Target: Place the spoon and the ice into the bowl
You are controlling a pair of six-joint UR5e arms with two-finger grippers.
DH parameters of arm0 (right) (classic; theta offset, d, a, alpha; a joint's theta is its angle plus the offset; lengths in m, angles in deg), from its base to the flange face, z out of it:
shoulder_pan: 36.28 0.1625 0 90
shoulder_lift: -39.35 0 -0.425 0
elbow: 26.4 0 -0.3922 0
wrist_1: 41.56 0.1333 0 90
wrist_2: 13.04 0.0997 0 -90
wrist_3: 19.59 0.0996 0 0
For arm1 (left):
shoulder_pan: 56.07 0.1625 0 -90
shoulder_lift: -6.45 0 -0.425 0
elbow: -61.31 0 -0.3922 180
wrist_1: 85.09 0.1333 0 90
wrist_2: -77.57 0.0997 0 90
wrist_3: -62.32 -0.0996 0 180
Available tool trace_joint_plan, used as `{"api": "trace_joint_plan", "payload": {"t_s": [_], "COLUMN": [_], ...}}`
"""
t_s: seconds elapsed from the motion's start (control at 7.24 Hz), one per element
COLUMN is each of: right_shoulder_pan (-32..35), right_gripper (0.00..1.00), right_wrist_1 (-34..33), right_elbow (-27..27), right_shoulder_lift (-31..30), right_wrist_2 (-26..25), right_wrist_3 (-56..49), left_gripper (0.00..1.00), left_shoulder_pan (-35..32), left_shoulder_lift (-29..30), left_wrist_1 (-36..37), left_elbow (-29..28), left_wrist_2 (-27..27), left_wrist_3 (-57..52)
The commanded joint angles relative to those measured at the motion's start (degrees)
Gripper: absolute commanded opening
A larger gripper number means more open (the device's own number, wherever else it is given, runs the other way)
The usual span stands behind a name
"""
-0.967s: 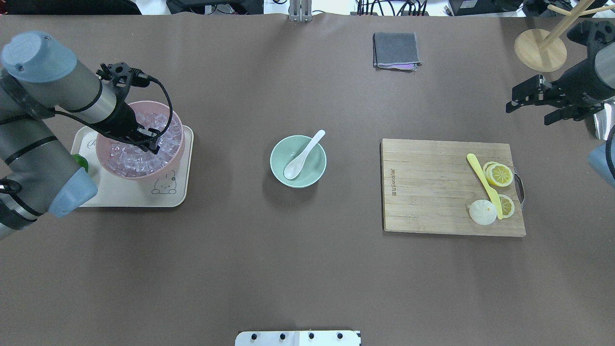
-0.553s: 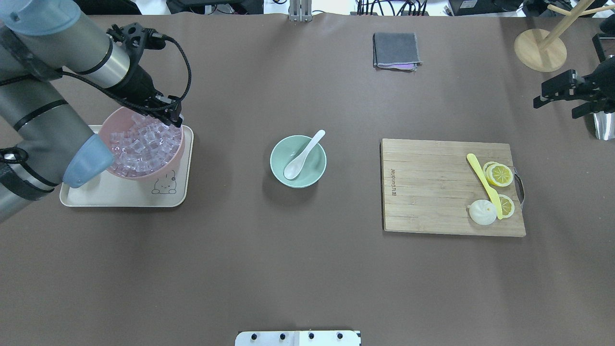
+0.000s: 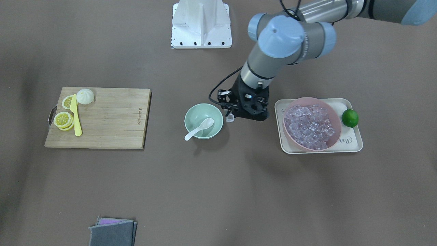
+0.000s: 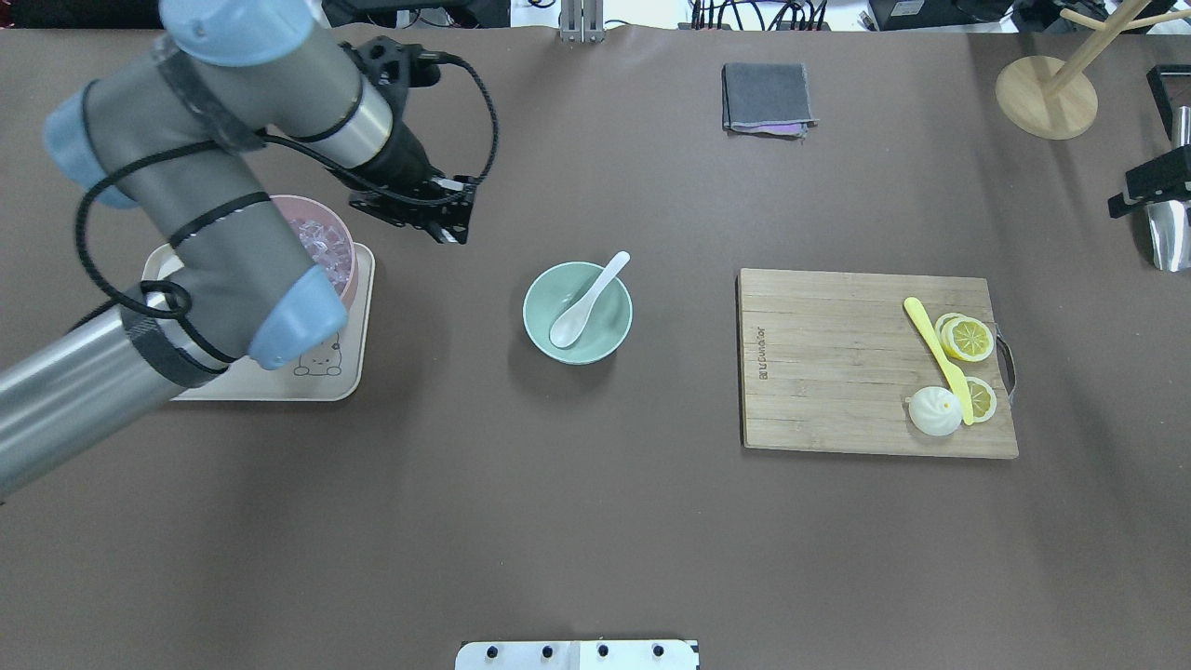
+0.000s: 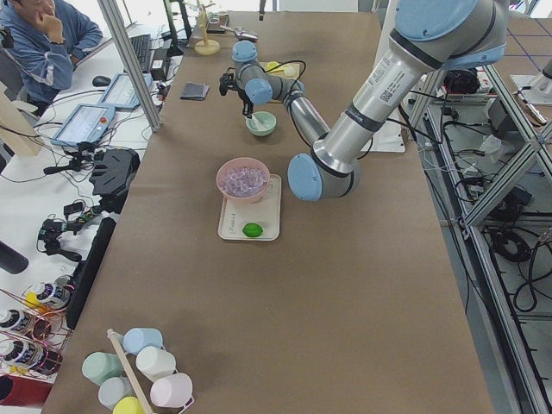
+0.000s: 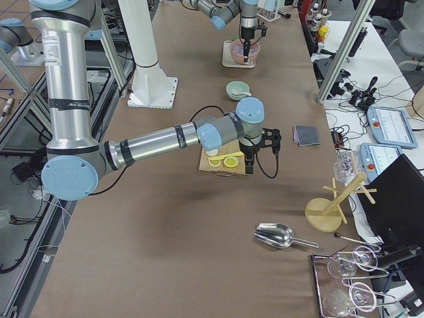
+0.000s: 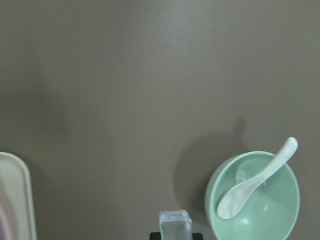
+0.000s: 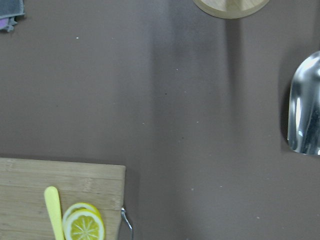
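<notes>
Spanning both full-table views, the brown table (image 3: 218, 191) carries all items; positions below are given relative to the green bowl (image 3: 197, 115).

1. Left arm (image 3: 290, 34): reaches in from the bowl's robot-left side and ends above the table just beside the bowl.
2. Cutting board (image 3: 112, 119): lies well apart from the bowl on its robot-right side and plays no part in the task.
3. Tray (image 3: 351, 146): lies near the bowl on its robot-left side and holds the pink bowl (image 3: 285, 118), which is filled with ice cubes.
4. Green bowl: stands upright between the tray and the cutting board.
5. Left gripper (image 3: 232, 115): hangs between the green bowl and the tray, close to the bowl's rim but not over its opening. Its jaws are closed narrowly on a single ice cube (image 7: 175, 226), seen clamped at the bottom edge of the wrist view.
6. Right gripper (image 4: 1152, 181): sits at the far robot-right edge, well apart from the bowl. Its jaws are wide open.
7. Spoon (image 3: 200, 127): rests inside the green bowl, scoop on the bowl floor and handle leaning over the rim.

Task status: the spoon step appears complete. No ice is visible in the green bowl. Remaining, by judgement: move the held cube over the bowl opening, lower it clear of the spoon handle, and release.
</notes>
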Motion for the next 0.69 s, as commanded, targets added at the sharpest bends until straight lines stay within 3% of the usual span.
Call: {"api": "trace_joint_plan", "payload": {"t_s": [0.0, 0.14, 0.28, 0.55], "right_shoulder_pan": [1.2, 1.2, 1.2, 1.2], "right_gripper": [1.00, 1.00, 1.00, 1.00], "right_wrist_1": [-0.1, -0.1, -0.1, -0.1], "right_elbow": [0.0, 0.0, 0.0, -0.1], "right_shoulder_lift": [-2.0, -2.1, -2.2, -2.0], "right_wrist_2": [0.1, 0.1, 0.1, 0.1], "right_wrist_3": [-3.7, -3.7, -3.7, -3.7], "left_gripper": [0.00, 0.55, 0.98, 0.98], "left_shoulder_pan": [5.5, 6.3, 6.3, 2.7], "left_shoulder_lift": [3.5, 3.0, 2.8, -2.3], "left_wrist_1": [-2.2, -3.3, -3.9, -1.5], "left_elbow": [-5.7, -5.6, -5.1, 0.9], "left_wrist_2": [5.9, 6.0, 6.0, 5.6], "left_wrist_3": [4.0, 3.8, 3.9, 2.9]}}
